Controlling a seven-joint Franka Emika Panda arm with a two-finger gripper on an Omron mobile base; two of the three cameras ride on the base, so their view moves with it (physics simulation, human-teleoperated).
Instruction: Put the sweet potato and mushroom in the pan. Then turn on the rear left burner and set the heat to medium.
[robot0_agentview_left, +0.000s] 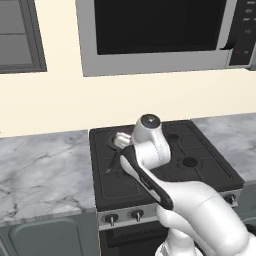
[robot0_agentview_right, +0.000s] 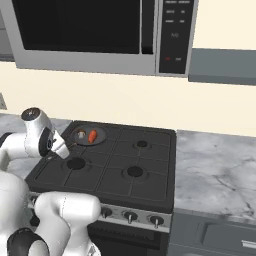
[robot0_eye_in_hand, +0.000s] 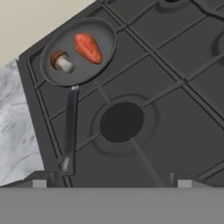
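Both foods are in: the small tapered orange-red sweet potato (robot0_eye_in_hand: 89, 48) and the tiny brown-capped, white-stemmed mushroom (robot0_eye_in_hand: 61, 61) lie side by side, just apart, inside the round shallow dark grey frying pan (robot0_eye_in_hand: 103, 33). The pan sits on the rear left burner of the black gas stove (robot0_agentview_right: 150, 165); its long thin handle (robot0_eye_in_hand: 69, 131) runs toward the stove's front left corner.

Two-finger gripper (robot0_eye_in_hand: 111, 178): jaws spread wide, nothing between them, hovering above the front left burner (robot0_eye_in_hand: 121, 122), near the handle's end.

Judged step in hand: loading looks done; what remains is the burner knob. A row of small dark knobs (robot0_agentview_right: 130, 216) runs along the stove's front panel, below the cooktop edge. Which knob serves the rear left burner cannot be read from here; markings are too small.

To do it well:
- Pull the hand back and down clear of the pan handle; a nudge could shift the pan.
- Square the open jaws on one knob only.
- Close firmly, then turn part-way and stop short of the full throw for medium.
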